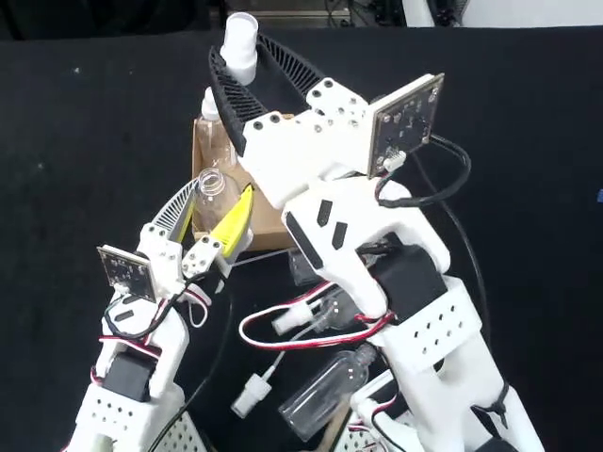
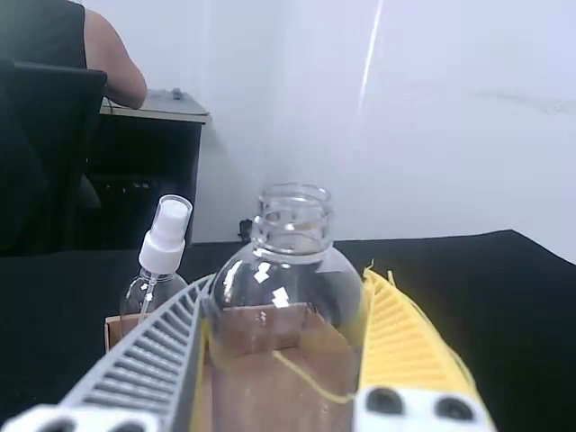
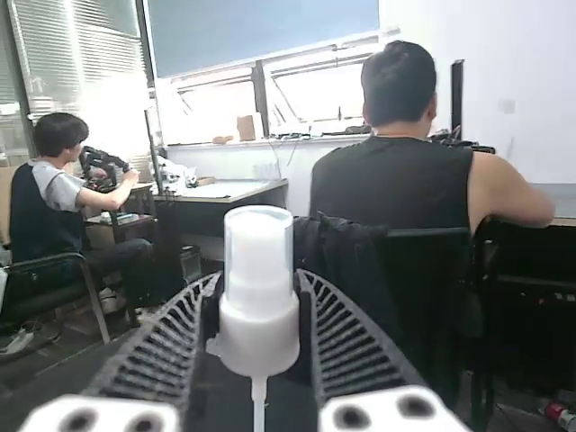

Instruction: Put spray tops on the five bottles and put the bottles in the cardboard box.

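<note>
My left gripper [image 1: 220,200] is shut on an open-necked clear bottle [image 1: 213,185], holding it upright just in front of the cardboard box [image 1: 201,151]. The left wrist view has the bottle [image 2: 290,270] between the grey and yellow fingers [image 2: 396,333]. My right gripper [image 1: 240,52] is raised above the box and shut on a white spray top [image 1: 241,36]. The spray top [image 3: 259,261] sits upright between the black fingers [image 3: 351,351], its tube hanging down. A capped bottle [image 1: 209,105] stands inside the box, also seen as the capped bottle [image 2: 160,261].
On the black table near the arm bases lie two uncapped bottles [image 1: 325,384] and loose spray tops [image 1: 252,393]. Another clear bottle [image 1: 301,268] is partly hidden under the right arm. Red and white cables loop over these.
</note>
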